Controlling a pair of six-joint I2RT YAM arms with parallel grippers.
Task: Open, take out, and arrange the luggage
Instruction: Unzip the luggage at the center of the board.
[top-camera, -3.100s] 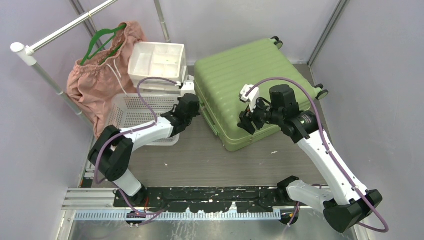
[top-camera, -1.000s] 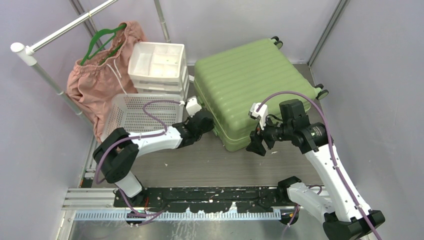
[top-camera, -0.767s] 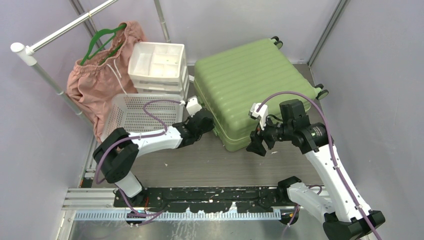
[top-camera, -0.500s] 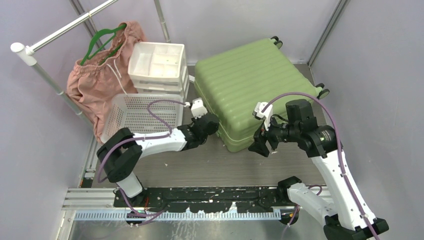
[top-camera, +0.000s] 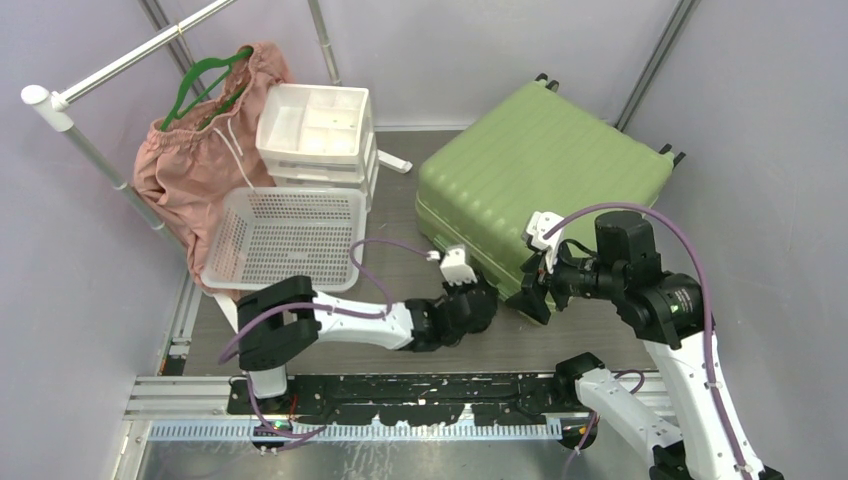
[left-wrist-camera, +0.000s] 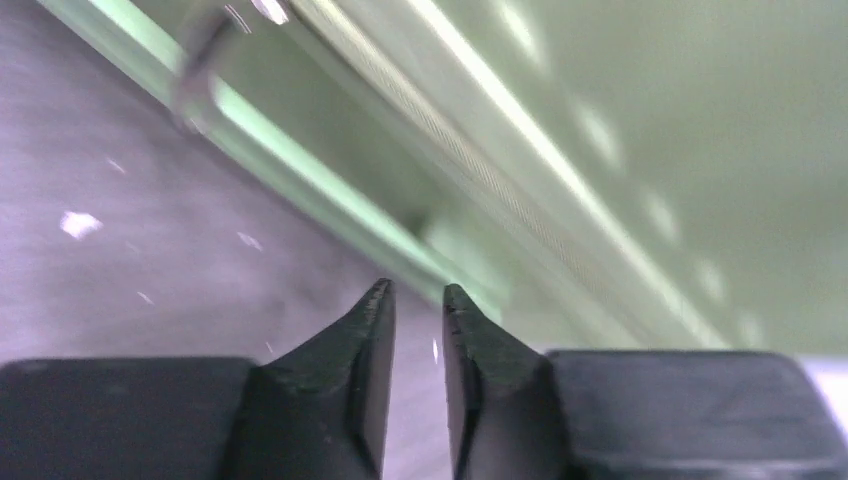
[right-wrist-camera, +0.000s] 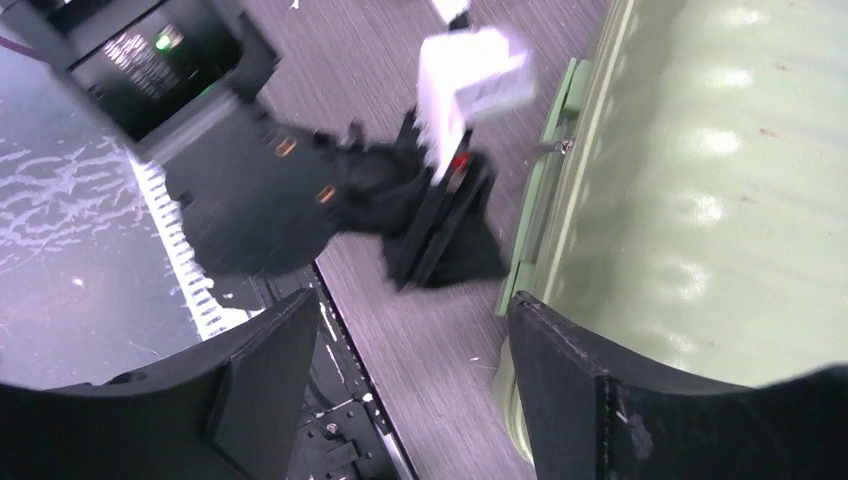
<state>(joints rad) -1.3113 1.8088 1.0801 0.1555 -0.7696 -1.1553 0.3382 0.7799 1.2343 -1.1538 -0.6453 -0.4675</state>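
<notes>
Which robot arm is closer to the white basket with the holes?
The left. Its tool sits in front of the green suitcase, right of and nearer than the basket. The right tool is farther right, at the suitcase's near corner.

Suitcase (top-camera: 535, 165) on the surface (top-camera: 400, 270), just beyond both arms' fingers (left-wrist-camera: 372, 330), basket (top-camera: 285, 240) far left of them.

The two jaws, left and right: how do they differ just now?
The left gripper has its jaws nearly shut, a thin gap between them; the right gripper has its jaws spread wide. The left sits low near the floor; the right is higher. Both are empty, at the luggage near edge.
</notes>
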